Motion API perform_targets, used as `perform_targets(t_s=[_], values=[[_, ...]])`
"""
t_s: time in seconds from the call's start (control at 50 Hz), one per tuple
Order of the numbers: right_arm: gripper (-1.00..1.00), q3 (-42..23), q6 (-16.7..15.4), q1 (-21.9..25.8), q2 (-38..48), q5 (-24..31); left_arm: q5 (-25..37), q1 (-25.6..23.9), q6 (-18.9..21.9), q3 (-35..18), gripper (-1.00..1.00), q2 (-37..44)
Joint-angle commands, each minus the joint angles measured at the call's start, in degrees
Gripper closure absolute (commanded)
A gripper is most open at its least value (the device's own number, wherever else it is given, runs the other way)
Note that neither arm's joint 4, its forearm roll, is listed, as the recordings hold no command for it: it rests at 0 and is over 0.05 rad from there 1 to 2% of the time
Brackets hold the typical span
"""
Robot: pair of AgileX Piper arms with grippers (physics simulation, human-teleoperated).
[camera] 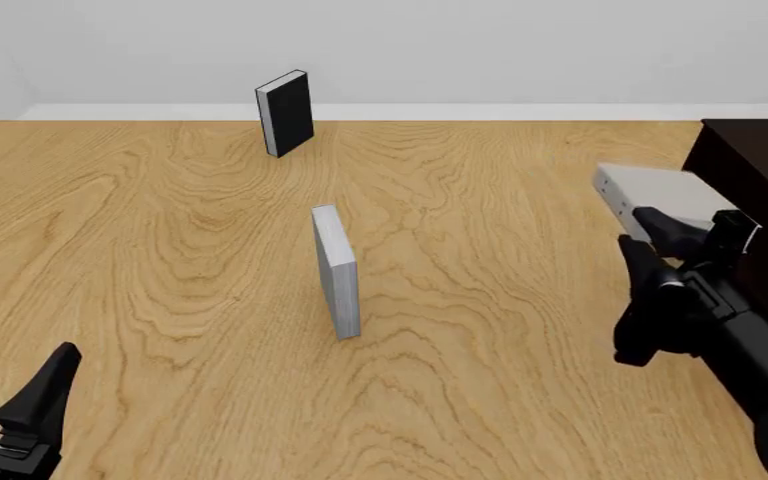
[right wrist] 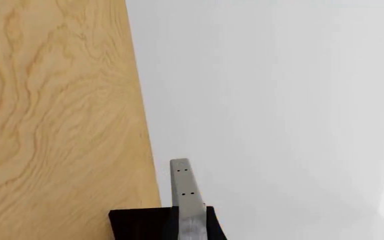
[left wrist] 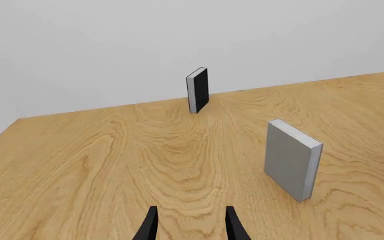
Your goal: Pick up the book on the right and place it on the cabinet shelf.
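My left gripper (camera: 11, 385) idles low, jaws spread, empty. Black book (camera: 285, 112) far back, thin grey book (camera: 336, 271) mid-table, both upright. Right gripper (camera: 671, 232) clamps the book (camera: 658, 195) aloft beside the cabinet (camera: 758, 170).

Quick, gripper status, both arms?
Left gripper: open, holding nothing.
Right gripper: shut on the book, lifted beside the cabinet.
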Motion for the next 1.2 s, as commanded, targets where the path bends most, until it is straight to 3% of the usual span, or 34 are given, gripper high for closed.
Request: perform_targets(t_s=[0.02,0.18,0.22,0.34,0.38,0.52,0.88,1.04,1.08,1.2], values=[[1.0,1.7,2.0,-1.8,0.5,-3.7,0.0,-0.1,0.0,0.0,-1.0,0.0],[1.0,2.6,2.7,-2.7,2.1,-5.9,0.0,-0.1,0.0,0.0,-1.0,0.0],[1.0,2.3,4.1,-2.9,1.2,-5.3,0.0,0.0,0.0,0.0,-1.0,-0.1],[1.0,2.8,4.3,-3.8,2.6,-7.0,0.0,0.0,0.0,0.0,-1.0,-0.1],[1.0,3.6,2.9,-4.0,4.5,-9.6,0.0,0.0,-0.1,0.0,-1.0,-0.1],[1.0,3.6,5.2,-5.2,3.9,-8.9,0.0,0.0,-0.1,0.0,-1.0,-0.1],[1.0,4.6,5.8,-7.4,9.1,-14.4,0.2,0.0,0.0,0.0,-1.0,0.0],[1.0,5.0,5.3,-8.2,11.1,-16.5,0.2,0.0,-0.2,0.0,-1.0,0.0],[1.0,5.4,4.0,-8.4,12.7,-18.8,0.1,0.0,-0.2,0.0,-1.0,0.0],[1.0,5.4,1.4,-9.0,12.9,-19.0,0.2,0.0,-0.2,0.0,-1.0,0.0]])
